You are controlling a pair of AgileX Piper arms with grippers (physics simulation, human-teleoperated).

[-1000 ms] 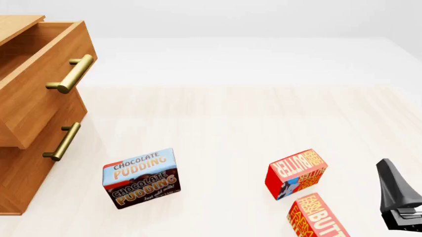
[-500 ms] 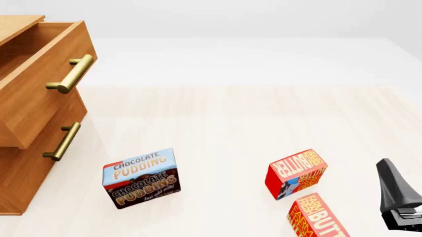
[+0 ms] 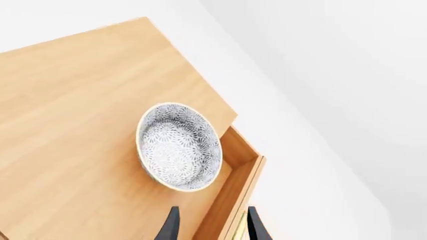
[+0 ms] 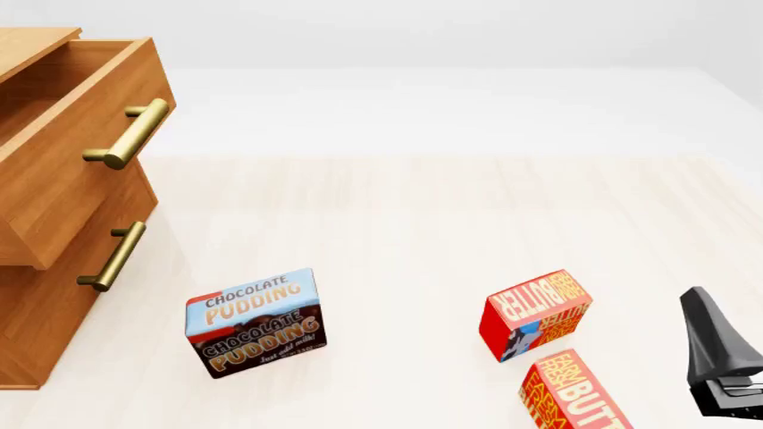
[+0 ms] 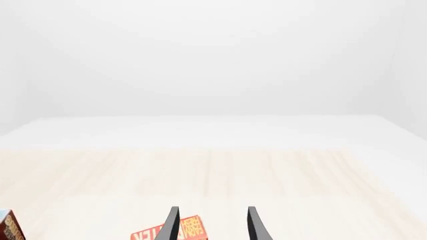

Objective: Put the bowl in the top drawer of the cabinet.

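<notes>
Pale wood-grain desk under white surroundings carries a glossy printed pudding box and two red-orange butter boxes, the nearer one cut off at the frame edge. At the desk's left stands the orange-brown cabinet, its top drawer pulled out, brass bar handle forward; the round, shallow, whitish-grey bowl lies on the drawer's smooth wooden floor. Left claw hangs released above the drawer front, touching nothing; right claw is parted and empty over a butter box.
</notes>
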